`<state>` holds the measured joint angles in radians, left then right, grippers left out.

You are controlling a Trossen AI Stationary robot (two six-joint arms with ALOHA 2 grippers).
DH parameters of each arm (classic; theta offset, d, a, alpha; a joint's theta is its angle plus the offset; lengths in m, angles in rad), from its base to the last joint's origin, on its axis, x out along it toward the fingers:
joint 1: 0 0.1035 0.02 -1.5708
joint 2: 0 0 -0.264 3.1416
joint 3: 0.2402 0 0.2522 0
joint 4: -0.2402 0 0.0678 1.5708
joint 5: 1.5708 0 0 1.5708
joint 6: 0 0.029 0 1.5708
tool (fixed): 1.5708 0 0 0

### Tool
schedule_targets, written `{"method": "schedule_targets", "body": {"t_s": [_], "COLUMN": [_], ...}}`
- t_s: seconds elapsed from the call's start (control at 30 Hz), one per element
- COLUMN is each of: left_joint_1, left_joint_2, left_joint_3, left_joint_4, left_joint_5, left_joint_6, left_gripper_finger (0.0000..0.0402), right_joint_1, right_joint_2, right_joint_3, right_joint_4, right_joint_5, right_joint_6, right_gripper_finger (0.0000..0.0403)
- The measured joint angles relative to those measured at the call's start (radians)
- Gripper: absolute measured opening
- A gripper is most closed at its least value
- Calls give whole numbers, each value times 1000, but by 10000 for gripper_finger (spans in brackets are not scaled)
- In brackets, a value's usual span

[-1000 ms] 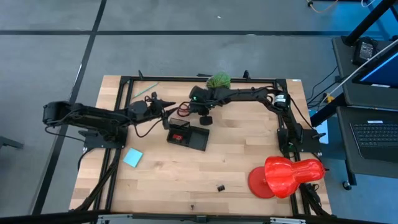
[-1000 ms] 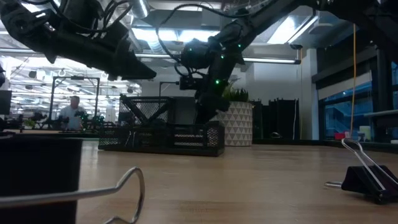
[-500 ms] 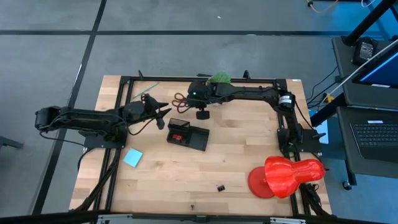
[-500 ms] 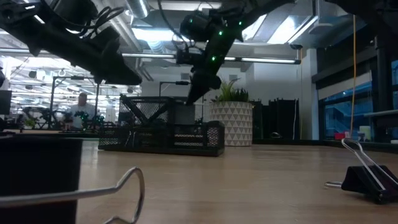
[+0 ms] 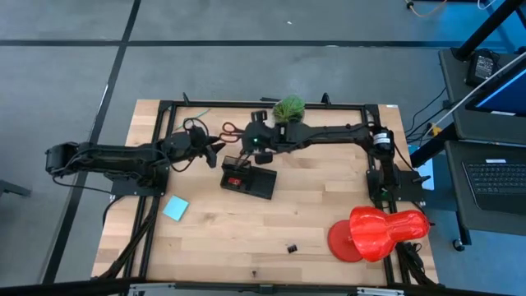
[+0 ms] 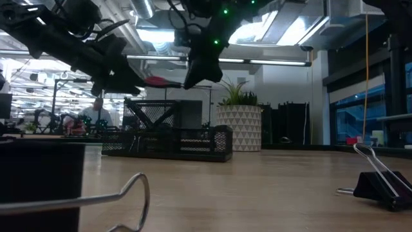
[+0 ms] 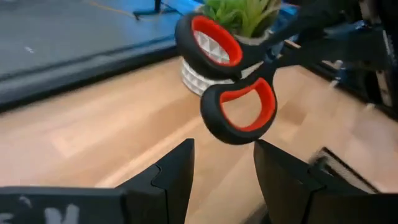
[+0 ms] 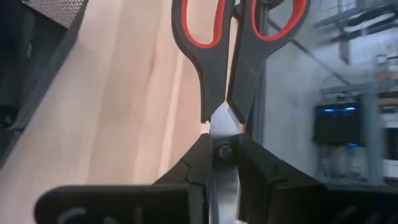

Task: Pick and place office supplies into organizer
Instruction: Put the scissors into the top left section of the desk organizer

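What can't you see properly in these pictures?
- Scissors: blade tips hidden in the right wrist view by the right gripper shut on them.
- Organizer: what's inside is too small in the high view; in the low view its mesh walls hide it.
- Tiny clip: too small in the high view.
- Person: far, blurred, low view.

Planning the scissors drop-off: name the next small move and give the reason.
Probably bring the scissors' handles into the open left hand and shut it on them, for a handover. The right hand is shut on them at the pivot, holding them in the air, handles out. The left hand stands open, clear of the handles, so nothing else holds them.
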<state>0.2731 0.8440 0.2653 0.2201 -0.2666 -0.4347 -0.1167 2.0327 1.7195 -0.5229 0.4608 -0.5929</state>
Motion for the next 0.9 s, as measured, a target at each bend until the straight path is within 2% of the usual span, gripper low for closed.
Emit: {"method": "schedule_targets", "body": {"t_s": [0.17, 0.3, 0.5, 0.67, 0.9], "left_joint_1": [17, 17, 17, 17, 17], "left_joint_2": [-1, -1, -1, -1, -1], "left_joint_3": [0, 0, 0, 0, 0], "left_joint_4": [11, 94, 150, 143, 144], "left_joint_5": [81, 141, 153, 170, 190], "left_joint_6": [-25, -14, 8, 10, 37], "left_gripper_finger": [162, 162, 155, 119, 44], "right_joint_1": [30, 42, 62, 69, 68], "right_joint_2": [0, 0, 0, 0, 0], "right_joint_3": [0, 0, 0, 0, 0], "right_joint_4": [35, 35, 36, 34, 36], "right_joint_5": [18, 15, 20, 20, 17], "right_joint_6": [-32, -38, -36, -36, -37], "right_gripper_finger": [55, 55, 55, 55, 54]}}
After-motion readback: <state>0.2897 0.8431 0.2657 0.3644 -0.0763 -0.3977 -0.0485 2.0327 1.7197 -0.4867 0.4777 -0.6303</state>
